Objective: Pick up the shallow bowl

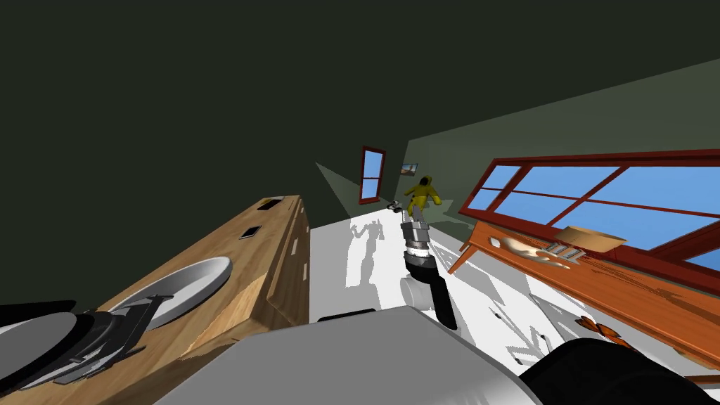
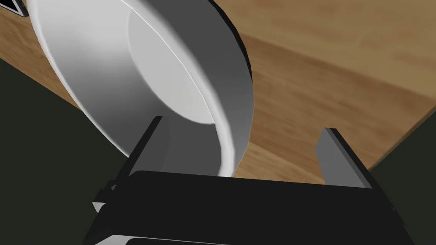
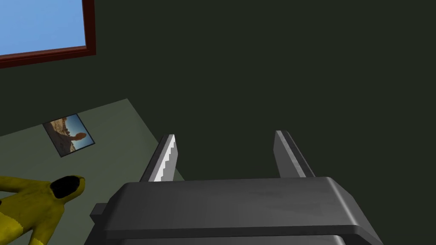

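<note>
The shallow bowl [image 1: 184, 283] is white and round and sits on top of a wooden dresser [image 1: 278, 246] at my left. My left gripper [image 1: 158, 306] hangs at the bowl's near rim. In the left wrist view the bowl [image 2: 140, 76] is close up, and my left gripper [image 2: 242, 125] is open and straddles its rim. One finger [image 2: 149, 144] stands inside the bowl, the other [image 2: 340, 157] outside over bare wood. My right arm reaches forward in the middle of the room, its gripper [image 1: 396, 206] over the white floor; its fingers [image 3: 225, 134] stand open with nothing between them.
Two small dark items [image 1: 268, 204] lie at the dresser's far end. The dresser's top edge [image 2: 396, 140] runs close beside the outer finger. A wooden table [image 1: 633, 292] with several objects stands under the window at right. A yellow figure [image 1: 422, 193] sits by the far wall.
</note>
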Available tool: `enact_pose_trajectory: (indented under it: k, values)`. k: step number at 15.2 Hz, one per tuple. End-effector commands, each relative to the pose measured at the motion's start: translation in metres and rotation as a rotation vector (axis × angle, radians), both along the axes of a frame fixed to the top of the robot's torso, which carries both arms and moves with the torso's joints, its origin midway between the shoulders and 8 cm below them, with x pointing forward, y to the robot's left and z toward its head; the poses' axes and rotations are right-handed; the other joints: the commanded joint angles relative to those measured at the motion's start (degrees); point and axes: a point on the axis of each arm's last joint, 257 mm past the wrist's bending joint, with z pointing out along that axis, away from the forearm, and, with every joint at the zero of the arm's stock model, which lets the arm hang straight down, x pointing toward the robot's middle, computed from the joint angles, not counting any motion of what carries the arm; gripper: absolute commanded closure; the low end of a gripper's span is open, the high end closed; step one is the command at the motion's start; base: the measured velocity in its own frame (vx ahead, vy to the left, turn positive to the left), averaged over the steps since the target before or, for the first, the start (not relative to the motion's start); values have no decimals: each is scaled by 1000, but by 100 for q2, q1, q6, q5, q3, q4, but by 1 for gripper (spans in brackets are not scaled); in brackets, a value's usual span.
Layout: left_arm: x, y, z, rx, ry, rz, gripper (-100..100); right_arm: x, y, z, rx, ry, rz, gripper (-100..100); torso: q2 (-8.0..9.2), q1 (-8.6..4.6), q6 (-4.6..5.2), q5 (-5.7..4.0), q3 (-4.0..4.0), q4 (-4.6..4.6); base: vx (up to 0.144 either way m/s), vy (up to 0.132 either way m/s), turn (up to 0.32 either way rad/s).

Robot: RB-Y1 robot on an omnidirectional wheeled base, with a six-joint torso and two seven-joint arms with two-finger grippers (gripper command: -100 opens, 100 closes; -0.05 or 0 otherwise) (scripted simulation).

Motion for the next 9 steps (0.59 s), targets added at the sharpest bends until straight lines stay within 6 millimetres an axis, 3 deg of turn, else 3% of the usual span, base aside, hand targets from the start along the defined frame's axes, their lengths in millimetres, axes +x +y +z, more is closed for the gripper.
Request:
enact_pose_trajectory:
  k: [1,9]
  values:
    - [-6,-1,-1,-16,21,11,-100,0,0,0,0,0,0,0,0,0,0,0,0,0,25,16,-25]
    - [-33,-4,1,-101,102,70,-100,0,0,0,0,0,0,0,2,2,-1,0,1,1,28,21,-47]
